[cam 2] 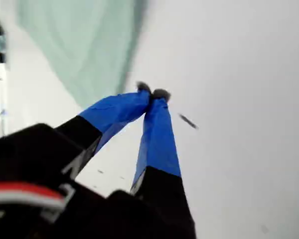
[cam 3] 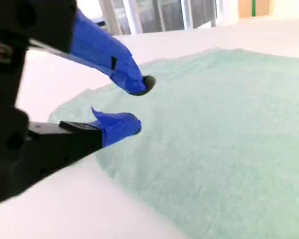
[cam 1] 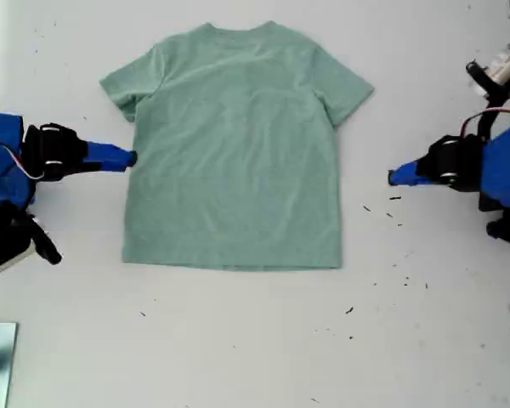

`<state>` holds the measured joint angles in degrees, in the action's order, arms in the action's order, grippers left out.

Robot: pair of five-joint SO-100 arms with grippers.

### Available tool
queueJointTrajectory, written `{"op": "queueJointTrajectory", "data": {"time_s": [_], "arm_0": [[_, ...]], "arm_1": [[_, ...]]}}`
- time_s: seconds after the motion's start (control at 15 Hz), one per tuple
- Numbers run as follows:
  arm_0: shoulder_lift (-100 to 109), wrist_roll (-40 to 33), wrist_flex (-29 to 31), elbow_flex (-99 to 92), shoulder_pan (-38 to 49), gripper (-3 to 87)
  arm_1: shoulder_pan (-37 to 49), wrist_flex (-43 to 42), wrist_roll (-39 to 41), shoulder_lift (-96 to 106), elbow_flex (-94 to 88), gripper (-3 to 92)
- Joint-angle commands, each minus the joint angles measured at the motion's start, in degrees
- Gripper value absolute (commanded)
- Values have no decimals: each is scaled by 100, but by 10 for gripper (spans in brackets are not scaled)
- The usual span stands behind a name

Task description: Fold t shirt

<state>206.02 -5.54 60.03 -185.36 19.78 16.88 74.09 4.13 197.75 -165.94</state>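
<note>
Blue-taped, my second claw [cam 3: 139, 104]: jaws apart at the t shirt's [cam 1: 234, 144] side edge below the sleeve, at the exterior view's left. My first claw [cam 2: 152, 94]: tips together, empty, over bare bench [cam 1: 238, 340] near the opposite edge. Probably the opening grasp; next calls for pinching that edge. Pale sage-green, flat, unfolded, neck toward the bench's far edge.

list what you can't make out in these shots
Underside of the t shirt: hidden by its own cloth, every view.
Whether my second hand touches the shirt: unclear, second wrist view.
White thing at the exterior view's top right: cut by the edge.
Speck beside my first hand: blurred, first wrist view.
</note>
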Motion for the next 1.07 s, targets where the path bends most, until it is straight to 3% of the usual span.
{"op": "queueJointTrajectory", "data": {"time_s": [0.0, 0.2, 0.47, 0.53, 0.6, 0.73, 1.0], "arm_0": [[26, -35, -79, -26, 158, 92], [26, -35, -79, -26, 158, 92], [26, -35, -79, -26, 149, 85], [26, -44, -79, -26, 149, 46], [35, -114, -79, -26, 176, 30], [44, -360, -97, 0, 264, -1], [44, -281, -149, -53, 308, -2]], "arm_1": [[439, -448, 773, -2136, 1784, 10], [1459, 123, 2250, -4781, 4219, 9], [2672, 940, 3814, -6812, 6530, 12], [2830, 1160, 4061, -7313, 7058, 58], [2971, 1459, 4254, -7822, 7620, 214], [3146, 1723, 4693, -8552, 8323, 387], [3393, 668, 5194, -8930, 7418, 402]]}}
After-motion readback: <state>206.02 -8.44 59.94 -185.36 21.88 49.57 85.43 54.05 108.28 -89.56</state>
